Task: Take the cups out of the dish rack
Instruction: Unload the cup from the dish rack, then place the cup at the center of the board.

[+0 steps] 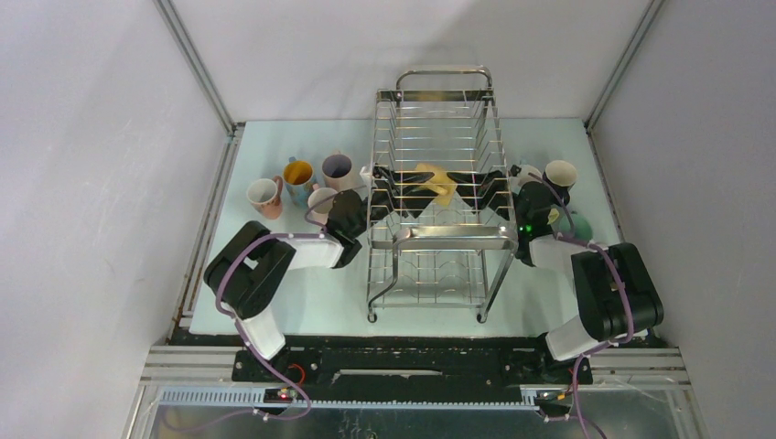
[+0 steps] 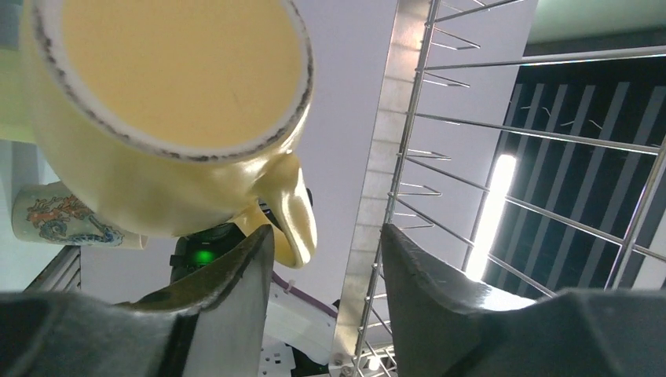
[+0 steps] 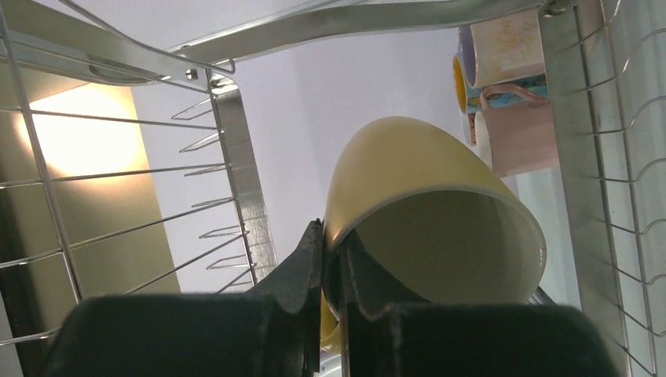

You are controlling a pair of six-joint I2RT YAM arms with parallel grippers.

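Yellow mug sits inside the dish rack on the upper tier, tilted mouth-down, between both arms reaching in from the sides. Right gripper is nearly closed, pinching the mug wall at the rim, one finger inside and one outside; judged to be the carrying grip. Left gripper has its fingers about half apart with nothing between them; the mug handle hangs just beside one finger, so it looks like support only. The mug is empty, its inside bare in the right wrist view. No other mug shows in the rack from above. On the table, pink mug, orange-lined mug and cream mug stand upright left of the rack; black mug stands right.
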